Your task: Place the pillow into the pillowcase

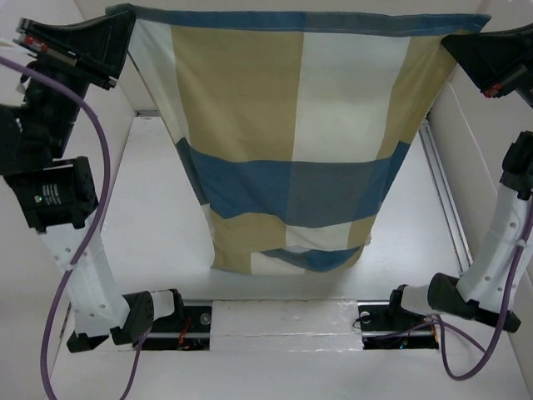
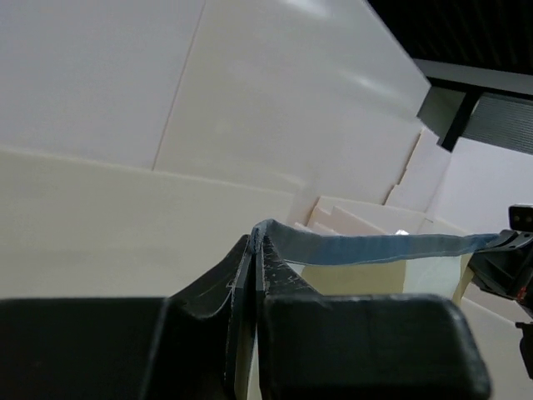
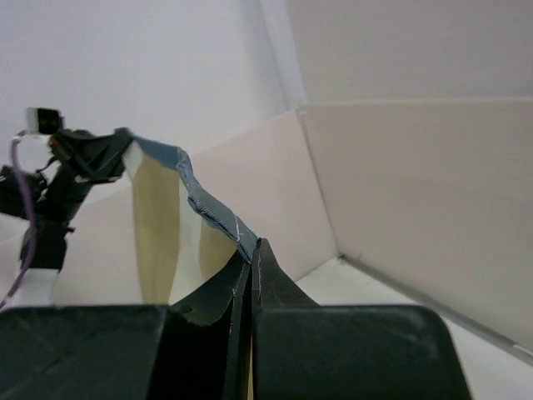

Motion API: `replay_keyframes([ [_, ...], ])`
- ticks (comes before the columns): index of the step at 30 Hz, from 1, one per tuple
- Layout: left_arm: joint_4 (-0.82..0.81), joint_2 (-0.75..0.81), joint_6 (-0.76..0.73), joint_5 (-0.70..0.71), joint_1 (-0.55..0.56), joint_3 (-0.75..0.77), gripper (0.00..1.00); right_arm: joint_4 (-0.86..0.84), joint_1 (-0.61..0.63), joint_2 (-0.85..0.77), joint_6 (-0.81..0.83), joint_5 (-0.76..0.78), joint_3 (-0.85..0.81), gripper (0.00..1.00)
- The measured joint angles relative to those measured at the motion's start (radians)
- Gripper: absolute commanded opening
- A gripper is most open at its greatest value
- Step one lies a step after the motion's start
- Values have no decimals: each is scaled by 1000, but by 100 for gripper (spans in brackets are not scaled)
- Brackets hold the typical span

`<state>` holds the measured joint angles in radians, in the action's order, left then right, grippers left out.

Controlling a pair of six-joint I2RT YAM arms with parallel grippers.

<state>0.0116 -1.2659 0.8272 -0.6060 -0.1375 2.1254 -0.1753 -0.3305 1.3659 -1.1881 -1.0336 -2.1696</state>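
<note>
The pillowcase (image 1: 291, 150), in big blue, tan and cream checks, hangs like a curtain between my two raised grippers, its lower end resting on the table. My left gripper (image 1: 123, 18) is shut on its top left corner. My right gripper (image 1: 454, 37) is shut on its top right corner. In the left wrist view the blue hem (image 2: 375, 247) runs out from my shut fingertips (image 2: 256, 242) toward the other gripper. In the right wrist view the hem (image 3: 204, 204) runs from my shut fingertips (image 3: 252, 250). The lower part looks full and rounded. The pillow does not show.
White walls enclose the table (image 1: 150, 242) on the left, right and back. A metal rail (image 1: 441, 192) runs along the right side. Both arm bases (image 1: 166, 321) sit at the near edge, with purple cables (image 1: 92, 208) looping beside them.
</note>
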Motion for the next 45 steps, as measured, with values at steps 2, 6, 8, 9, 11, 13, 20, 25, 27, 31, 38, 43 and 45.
replay_keyframes([
  [2, -2, -10, -2, 1, 0, 41, 0, 83, -3, -38, 63, 44, -5, 0],
  [6, -58, 23, 19, -17, 0, -12, 0, 206, -4, -84, 156, 93, -3, 0],
  [8, -82, 37, 40, -25, 0, -60, 0, 214, -4, -83, 153, 75, 2, 0],
  [9, -80, 39, 46, -26, 0, -63, 0, 214, -4, -81, 143, 66, 0, 0],
  [11, -24, 13, 45, -23, 0, -23, 0, 233, -4, -63, 120, 50, -29, 0],
  [13, 28, -22, 39, -21, -2, 73, 0, 248, -4, -36, 89, 45, -101, 0],
  [20, 66, 155, 4, 5, -2, 108, 0, 227, -4, -165, 39, 45, -206, 0],
  [25, -23, 248, 12, -21, -2, 105, 0, 68, -4, -248, 0, 31, -160, 0],
  [27, -58, 227, 25, -45, -2, 113, 0, 5, -3, -210, -26, 14, -161, 0],
  [31, -110, 51, 54, -84, -2, 185, 0, -63, 32, 31, -69, -12, -301, 0],
  [38, -198, -406, 153, -129, -11, 290, 0, -95, 118, 562, -152, 6, -531, 0],
  [43, -270, -656, 295, -203, -30, 299, 0, -76, 168, 724, -177, 28, -529, 0],
  [45, -276, -692, 328, -217, -43, 299, 0, -69, 181, 728, -178, 35, -529, 0],
])
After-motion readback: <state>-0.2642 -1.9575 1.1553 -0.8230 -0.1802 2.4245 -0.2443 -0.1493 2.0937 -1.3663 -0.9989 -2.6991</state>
